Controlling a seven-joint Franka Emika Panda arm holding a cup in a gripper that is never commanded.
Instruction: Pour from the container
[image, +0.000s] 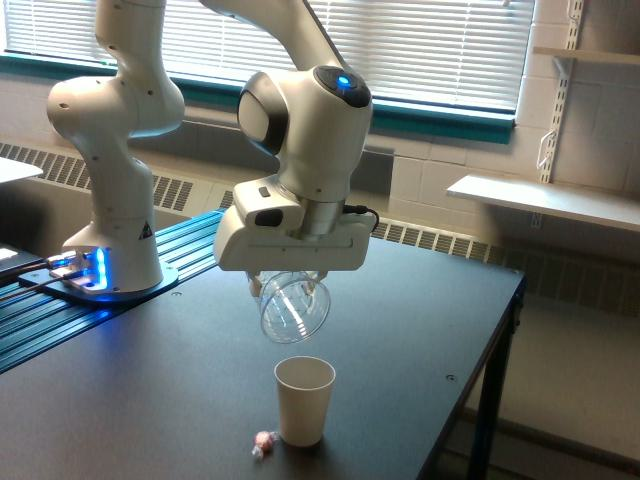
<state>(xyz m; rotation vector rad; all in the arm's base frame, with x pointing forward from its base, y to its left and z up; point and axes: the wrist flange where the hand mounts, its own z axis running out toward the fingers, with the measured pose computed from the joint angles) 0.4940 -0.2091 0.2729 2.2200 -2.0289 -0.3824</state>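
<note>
In the exterior view my gripper (290, 278) is shut on the container (294, 309), a clear plastic cup tipped over so its round rim faces down and toward the camera. The cup looks empty. Directly below it a white paper cup (305, 398) stands upright on the dark table (150, 380). A small pink and white piece (264, 444) lies on the table just left of the paper cup's base. The gripper's fingers are mostly hidden behind the white hand housing.
The arm's white base (112, 255) stands at the exterior view's left on a blue ridged platform (60, 320). The table's right edge (480, 370) drops off to the floor. A wall shelf (545, 200) sits at the back right.
</note>
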